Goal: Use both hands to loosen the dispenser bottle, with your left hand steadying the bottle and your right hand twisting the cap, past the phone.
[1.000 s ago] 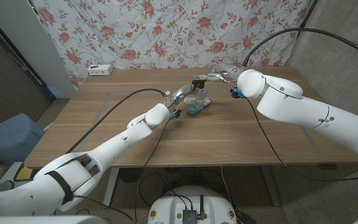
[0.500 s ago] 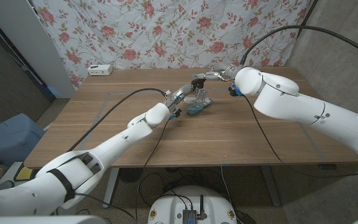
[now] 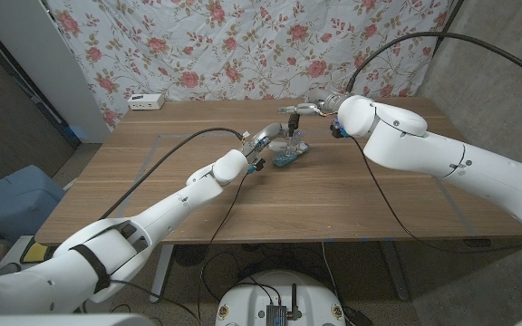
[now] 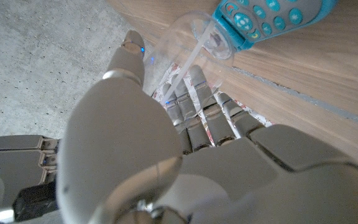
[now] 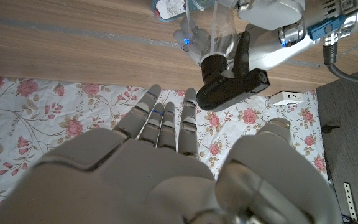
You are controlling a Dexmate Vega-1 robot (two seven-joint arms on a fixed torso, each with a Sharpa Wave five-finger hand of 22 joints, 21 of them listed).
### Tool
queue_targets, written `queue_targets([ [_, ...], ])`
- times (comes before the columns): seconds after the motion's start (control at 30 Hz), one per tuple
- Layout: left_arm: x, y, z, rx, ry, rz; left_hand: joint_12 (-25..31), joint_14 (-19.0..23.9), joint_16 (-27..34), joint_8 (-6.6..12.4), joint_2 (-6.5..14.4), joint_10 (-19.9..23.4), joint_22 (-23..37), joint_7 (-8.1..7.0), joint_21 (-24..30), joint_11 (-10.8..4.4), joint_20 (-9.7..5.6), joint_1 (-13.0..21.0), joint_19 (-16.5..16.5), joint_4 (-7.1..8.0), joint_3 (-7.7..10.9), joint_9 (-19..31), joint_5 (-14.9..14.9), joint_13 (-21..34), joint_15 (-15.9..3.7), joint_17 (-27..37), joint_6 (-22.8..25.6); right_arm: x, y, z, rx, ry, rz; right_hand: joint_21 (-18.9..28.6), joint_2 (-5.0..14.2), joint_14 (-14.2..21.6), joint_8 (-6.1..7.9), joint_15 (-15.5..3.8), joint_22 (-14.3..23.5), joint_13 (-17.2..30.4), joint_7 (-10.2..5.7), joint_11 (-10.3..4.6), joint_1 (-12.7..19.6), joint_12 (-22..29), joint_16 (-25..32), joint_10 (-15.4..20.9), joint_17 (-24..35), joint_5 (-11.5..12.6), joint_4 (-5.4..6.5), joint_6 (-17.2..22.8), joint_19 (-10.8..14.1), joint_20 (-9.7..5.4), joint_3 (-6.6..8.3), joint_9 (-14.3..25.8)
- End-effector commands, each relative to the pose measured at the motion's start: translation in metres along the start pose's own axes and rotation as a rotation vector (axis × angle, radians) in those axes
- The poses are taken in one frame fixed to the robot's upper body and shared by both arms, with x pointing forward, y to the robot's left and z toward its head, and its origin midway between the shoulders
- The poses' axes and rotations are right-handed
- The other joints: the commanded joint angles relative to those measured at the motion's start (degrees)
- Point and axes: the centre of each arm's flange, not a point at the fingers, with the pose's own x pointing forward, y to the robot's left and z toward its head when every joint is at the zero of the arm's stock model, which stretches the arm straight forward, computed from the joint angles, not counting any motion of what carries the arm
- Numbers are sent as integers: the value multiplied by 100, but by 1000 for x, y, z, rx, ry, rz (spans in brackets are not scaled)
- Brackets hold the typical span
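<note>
I have the left hand (image 4: pixel 160 124) wrapped around the clear plastic dispenser bottle (image 4: pixel 194 37), which stands mid-table touching the teal phone-like handset (image 4: pixel 272 17). My right hand (image 5: pixel 166 162) hovers with fingers spread, empty, near the black pump cap (image 5: pixel 229 84).

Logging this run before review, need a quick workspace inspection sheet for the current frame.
Surface: wooden table, faint taped outline.
Job's things: clear dispenser bottle upright, black pump cap on; teal phone lying beside it.
Clutter: white box at the far left edge.
Hands: left hand wraps the bottle; right hand open, fingers spread, short of the cap.
Cables: black cables along both arms, one crossing the table.
Surroundings: floral cloth behind; blue bin on the floor.
</note>
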Motion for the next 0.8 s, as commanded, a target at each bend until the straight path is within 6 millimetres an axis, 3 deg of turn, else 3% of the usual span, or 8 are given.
queue_targets([
  [0.03,2,1,0,-2,5,5,22,187,-12,38,793,77,7,-85,-10,-52,-331,193,-8,319,343,-3,56,24,-568,19,127,3,0,-2,-21,26,6,28,34,58,10,-15,12,5,-7,5,39,21,44,47,6,0,-32,45,57,30,28,3],
  [0.33,5,1,0,-1,2,4,23,198,-22,54,801,81,7,-76,-10,-72,-328,172,-10,332,346,-6,64,31,-565,23,132,3,0,-4,-26,31,12,28,94,68,-2,-29,10,5,-18,-41,162,16,38,59,3,16,-99,41,88,15,100,1],
  [0.8,7,0,0,-4,-1,3,30,216,-38,81,803,100,7,-71,-7,-60,-316,144,-1,339,350,-12,81,44,-571,31,140,5,0,-2,-37,26,19,20,209,110,-18,-65,6,5,-51,-126,598,-8,28,57,-5,51,-357,49,154,-12,320,-5],
])
